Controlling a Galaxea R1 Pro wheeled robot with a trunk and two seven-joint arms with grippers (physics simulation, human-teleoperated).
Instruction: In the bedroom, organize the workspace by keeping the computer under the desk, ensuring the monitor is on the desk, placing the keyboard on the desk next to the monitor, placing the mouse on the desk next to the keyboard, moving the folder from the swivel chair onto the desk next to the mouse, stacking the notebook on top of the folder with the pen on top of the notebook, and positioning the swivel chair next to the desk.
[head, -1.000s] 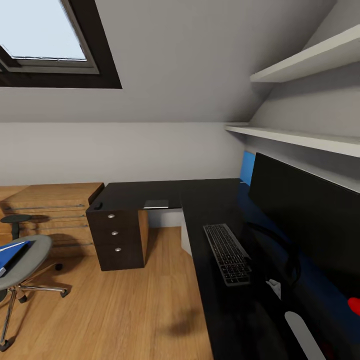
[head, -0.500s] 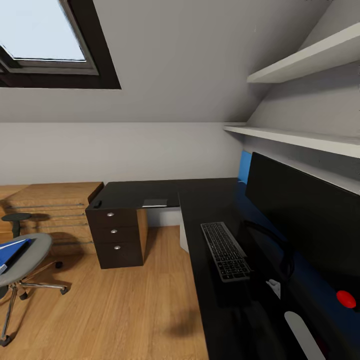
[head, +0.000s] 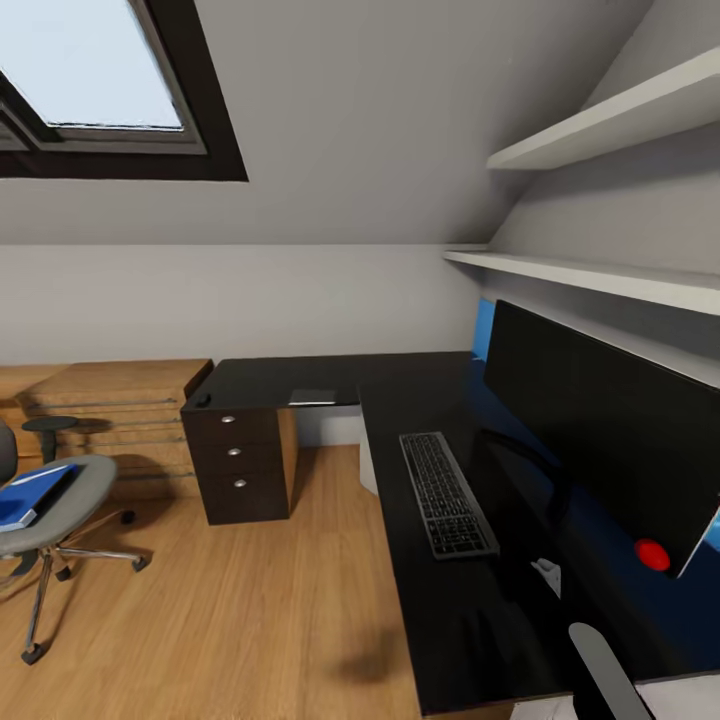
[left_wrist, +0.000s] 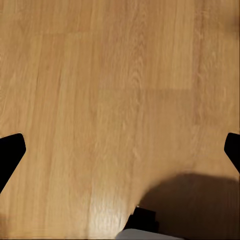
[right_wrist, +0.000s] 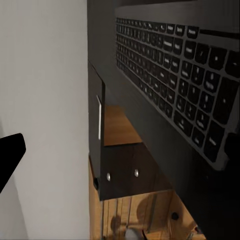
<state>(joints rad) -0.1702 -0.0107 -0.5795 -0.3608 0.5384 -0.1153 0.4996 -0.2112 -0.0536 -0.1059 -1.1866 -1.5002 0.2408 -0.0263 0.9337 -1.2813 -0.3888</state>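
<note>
Keyboard (head: 445, 492) on desk (head: 400, 400), before monitor (head: 610, 440).

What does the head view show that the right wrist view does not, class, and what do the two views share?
Head view alone: the monitor, the blue folder, the skylight and the wall shelves. Right wrist view alone: a close look along the desk's edge, past the dark tips of the jaws. Both: the keyboard on the black desk, the drawer unit, and parts of the swivel chair.

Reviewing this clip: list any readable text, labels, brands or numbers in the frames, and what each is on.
No text can be read anywhere.
Keyboard: key legends show as pale marks in the right wrist view, too small and blurred to read.
Monitor: dark screen, no visible brand; a plain red dot without lettering.
Blue folder on the swivel chair: no visible label.
</note>
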